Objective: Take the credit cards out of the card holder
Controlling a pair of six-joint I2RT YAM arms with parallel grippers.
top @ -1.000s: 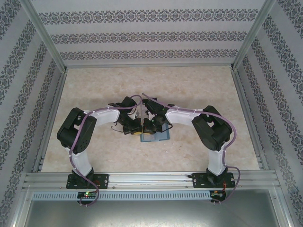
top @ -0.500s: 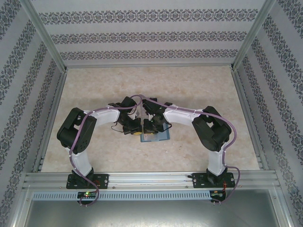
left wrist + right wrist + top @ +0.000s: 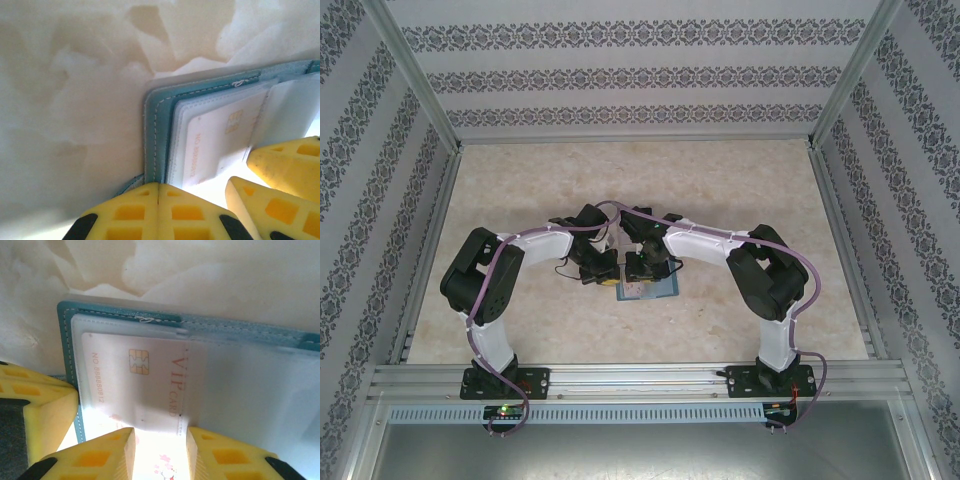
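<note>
The open teal card holder (image 3: 65, 340) on the table (image 3: 520, 180) shows a pale chip card (image 3: 150, 375) marked "VIP CARD" under clear plastic, with the left gripper (image 3: 158, 210) closed at its edge and the right gripper (image 3: 159, 450) partly open, empty, over the card.

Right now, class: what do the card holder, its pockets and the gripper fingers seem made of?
Card holder: likely faux leather, matte teal, stitched edge. Pockets: clear glossy plastic; the credit card shows through. Fingers: matte yellow, perhaps rubber or plastic, square recesses.

The pale credit card (image 3: 150, 390) reads "VIP CARD" and "NO. 888880812".
</note>
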